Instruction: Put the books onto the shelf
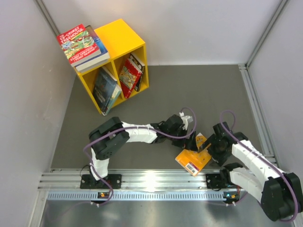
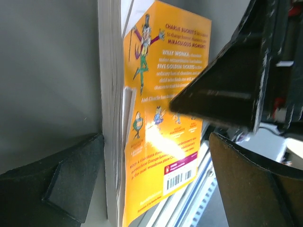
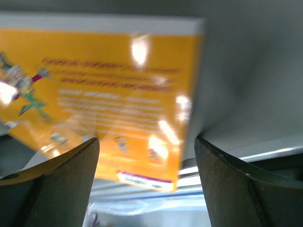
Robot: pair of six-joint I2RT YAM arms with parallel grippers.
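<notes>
Roughly: the bright yellow two-compartment box shelf (image 1: 124, 35) sat far left, upright paperbacks (image 1: 130, 75) inside and a flat stack (image 1: 80, 45) on top. The left arm stretched low and rightward across the table. The left gripper (image 2: 156, 189) was spread wide, straddling the thin glossy orange paperback (image 1: 193, 161) by the near edge, centre-right, not pinching it. The book looked light, floppy and slick; I'd clamp its full thickness near the spine so it couldn't fan open. The right arm was folded inward, right gripper (image 3: 147, 179) also spread, with the cover just ahead; contact unclear.
</notes>
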